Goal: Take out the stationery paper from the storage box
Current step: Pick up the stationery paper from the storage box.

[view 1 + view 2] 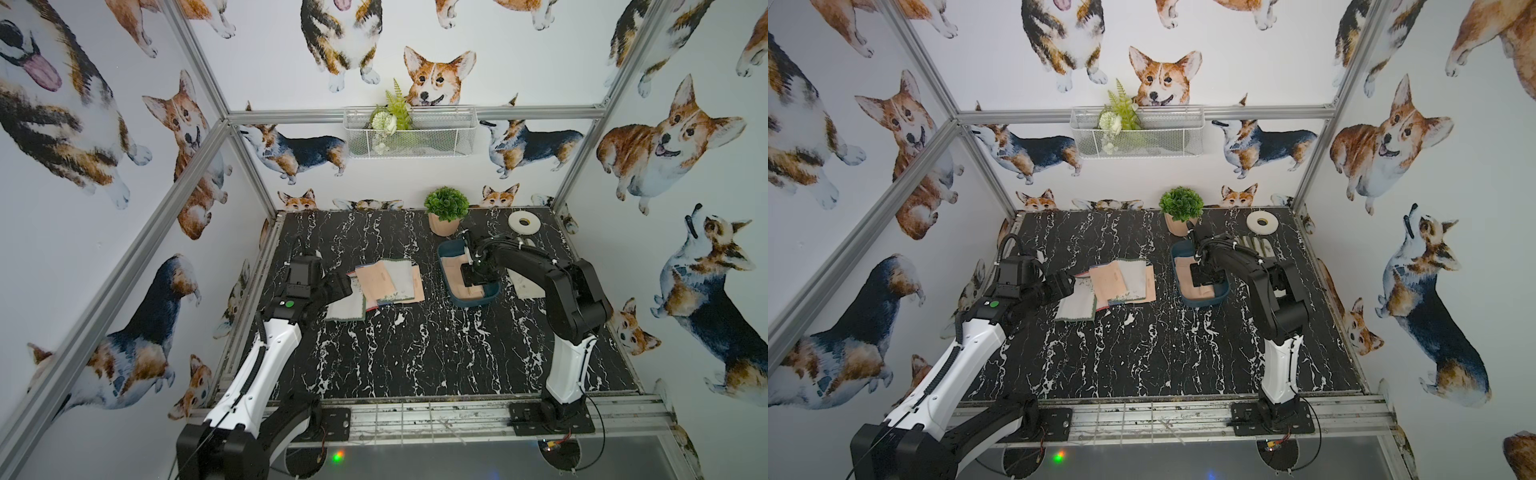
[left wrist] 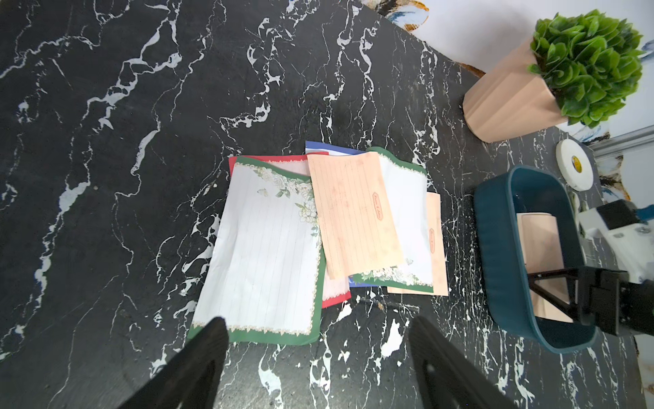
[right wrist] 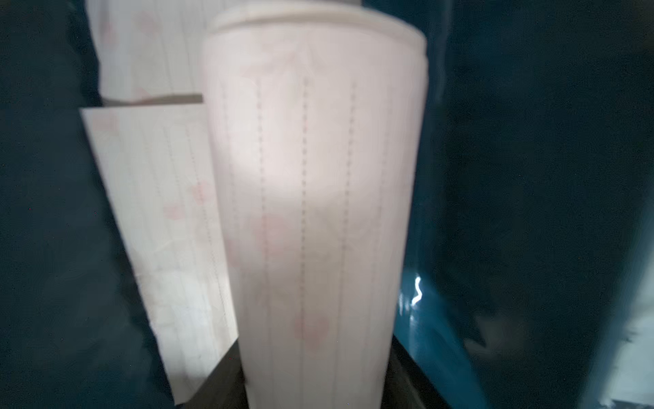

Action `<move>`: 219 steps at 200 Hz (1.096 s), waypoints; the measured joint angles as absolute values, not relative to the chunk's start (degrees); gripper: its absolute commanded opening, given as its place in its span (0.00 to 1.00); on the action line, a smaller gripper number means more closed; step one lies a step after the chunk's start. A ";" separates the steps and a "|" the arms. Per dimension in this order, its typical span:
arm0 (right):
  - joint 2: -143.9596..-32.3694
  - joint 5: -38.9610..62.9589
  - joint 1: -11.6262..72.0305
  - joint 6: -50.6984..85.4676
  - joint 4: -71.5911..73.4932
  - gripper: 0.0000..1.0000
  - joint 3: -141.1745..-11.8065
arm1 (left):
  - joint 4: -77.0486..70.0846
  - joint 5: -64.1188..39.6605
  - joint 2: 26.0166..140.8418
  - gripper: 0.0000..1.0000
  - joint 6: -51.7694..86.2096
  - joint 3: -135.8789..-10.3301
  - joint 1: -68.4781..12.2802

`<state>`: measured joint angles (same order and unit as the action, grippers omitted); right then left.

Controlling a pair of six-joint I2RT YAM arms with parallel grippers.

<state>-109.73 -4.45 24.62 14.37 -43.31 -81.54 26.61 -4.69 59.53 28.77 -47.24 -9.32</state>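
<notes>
The dark teal storage box (image 1: 445, 286) (image 1: 1178, 286) (image 2: 495, 248) stands right of centre on the black marble table. Stationery paper lies inside it. My right gripper (image 1: 471, 279) (image 1: 1201, 277) (image 3: 313, 371) reaches down into the box, its fingers pressed against the two sides of a peach lined sheet (image 3: 311, 177) that bows up between them. Another pale sheet (image 3: 159, 198) lies beside it. A loose pile of stationery paper (image 1: 388, 282) (image 2: 318, 226) rests on the table left of the box. My left gripper (image 2: 318, 325) (image 1: 351, 289) hovers open at that pile's near edge, holding nothing.
A potted plant (image 1: 446, 210) stands just behind the box and a white tape roll (image 1: 524, 221) lies at the back right. A white-and-grey glove (image 1: 530, 286) lies right of the box, under the right arm. A wire basket (image 1: 409, 133) hangs on the back wall.
</notes>
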 measured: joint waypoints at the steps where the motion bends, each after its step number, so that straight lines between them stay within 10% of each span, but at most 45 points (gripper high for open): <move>1: -109.45 -4.45 24.62 14.37 -43.31 0.51 -81.56 | 26.61 -4.69 59.48 0.84 28.77 -47.27 -9.32; 118: -95.92 -4.67 26.68 14.87 -47.29 0.67 -83.40 | -5.96 -35.57 63.83 0.85 49.84 -37.36 -9.63; 219: -108.07 -5.96 26.61 13.91 -48.71 0.64 -84.55 | -8.51 -38.70 61.34 0.85 50.96 -37.82 -10.63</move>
<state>-108.07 -5.96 26.61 13.91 -48.71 -84.55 -8.51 -38.70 61.34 50.96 -37.82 -10.63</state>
